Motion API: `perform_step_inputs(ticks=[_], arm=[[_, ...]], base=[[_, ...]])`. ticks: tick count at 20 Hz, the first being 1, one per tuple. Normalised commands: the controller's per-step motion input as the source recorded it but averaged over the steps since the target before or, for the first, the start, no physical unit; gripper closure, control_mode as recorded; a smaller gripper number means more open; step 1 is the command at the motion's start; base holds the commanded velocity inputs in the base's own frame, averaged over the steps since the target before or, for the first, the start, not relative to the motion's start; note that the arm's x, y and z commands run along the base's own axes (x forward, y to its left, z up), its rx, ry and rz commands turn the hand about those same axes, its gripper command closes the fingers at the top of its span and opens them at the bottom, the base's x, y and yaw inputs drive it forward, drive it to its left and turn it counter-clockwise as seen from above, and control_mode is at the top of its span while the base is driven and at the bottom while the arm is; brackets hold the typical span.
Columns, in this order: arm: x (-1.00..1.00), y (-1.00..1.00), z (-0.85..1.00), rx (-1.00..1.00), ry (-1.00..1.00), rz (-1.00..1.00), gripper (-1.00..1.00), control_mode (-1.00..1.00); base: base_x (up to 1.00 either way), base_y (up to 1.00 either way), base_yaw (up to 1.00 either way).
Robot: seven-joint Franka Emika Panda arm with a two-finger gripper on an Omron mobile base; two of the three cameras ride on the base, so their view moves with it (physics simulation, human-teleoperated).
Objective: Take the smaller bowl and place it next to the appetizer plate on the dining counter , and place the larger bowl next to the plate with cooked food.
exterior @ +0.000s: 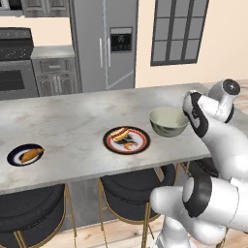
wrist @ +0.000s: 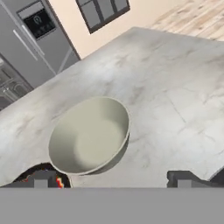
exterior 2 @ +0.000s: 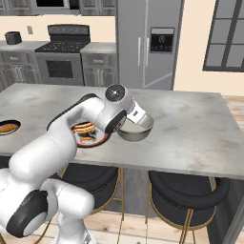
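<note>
The larger bowl (exterior: 168, 121), cream inside, stands upright on the dining counter (exterior: 72, 121) just right of the plate with cooked food (exterior: 127, 139). My gripper (wrist: 112, 180) hovers close over the bowl's near right side, open, its fingertips (wrist: 41, 179) wide apart and holding nothing. In the right base view the hand covers part of the bowl (exterior 2: 134, 132), and my arm hides part of the food plate (exterior 2: 88, 134). The appetizer plate (exterior: 26, 155), with its orange-brown piece, lies far left near the counter's front edge. The smaller bowl is out of view.
Black round stools (exterior: 131, 191) stand under the counter's near edge. Bare marbled top (exterior 2: 190, 133) stretches right of the bowl. A steel fridge (exterior: 104, 43), an oven (exterior 2: 62, 66) and grey cabinets line the far wall.
</note>
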Motion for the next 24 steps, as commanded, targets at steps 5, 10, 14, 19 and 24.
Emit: perform_step_inputs(ticks=[5, 10, 14, 19, 24], arm=[[-1.00, 0.74, 0.85, -0.04, 0.26, 0.23, -1.00, -1.00], [-0.91, 1.00, 0.52, -0.11, 0.20, 0.35, -1.00, -1.00], [-1.00, 0.65, 0.02, -0.17, -0.04, 0.35, -1.00, -1.00], [-0.92, 0.48, 0.00, -0.22, -0.27, 0.27, -1.00, -1.00], [-0.55, 0.24, 0.03, -0.13, -0.14, 0.21, -1.00, -1.00]], base=[[0.00, 0.00, 0.00], [0.00, 0.00, 0.00], [0.00, 0.00, 0.00], [0.00, 0.00, 0.00], [0.00, 0.00, 0.00]])
